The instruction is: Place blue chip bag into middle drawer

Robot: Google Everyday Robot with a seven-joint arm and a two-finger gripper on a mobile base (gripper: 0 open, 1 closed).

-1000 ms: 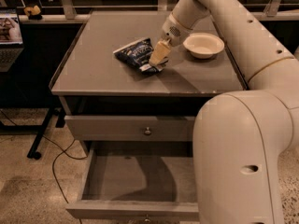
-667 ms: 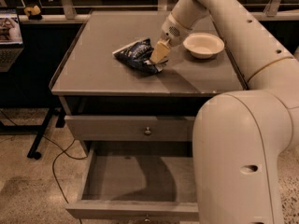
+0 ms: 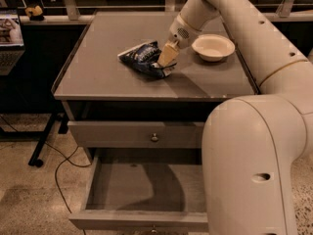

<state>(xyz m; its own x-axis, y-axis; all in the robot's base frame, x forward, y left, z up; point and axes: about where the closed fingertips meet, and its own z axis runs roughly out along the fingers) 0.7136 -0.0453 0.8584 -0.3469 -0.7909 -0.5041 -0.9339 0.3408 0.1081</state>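
Observation:
The blue chip bag (image 3: pixel 141 57) lies crinkled on the grey cabinet top (image 3: pixel 98 67), left of the middle. My gripper (image 3: pixel 166 61) reaches down from the upper right, and its tan fingers (image 3: pixel 168 54) are closed on the bag's right end. The bag still rests on the top. The middle drawer (image 3: pixel 127 185) is pulled open below, with a plain grey inside and nothing in it. My arm's large white body covers its right part.
A white round bowl (image 3: pixel 212 46) sits on the cabinet top just right of the gripper. A shut drawer front with a small knob (image 3: pixel 154 137) is one tier above the open drawer. A dark stand leg and cable (image 3: pixel 46 146) are on the floor at left.
The fingers have closed on the bag's right end, and that end is bunched up and raised a little. The bowl and drawers have not moved.

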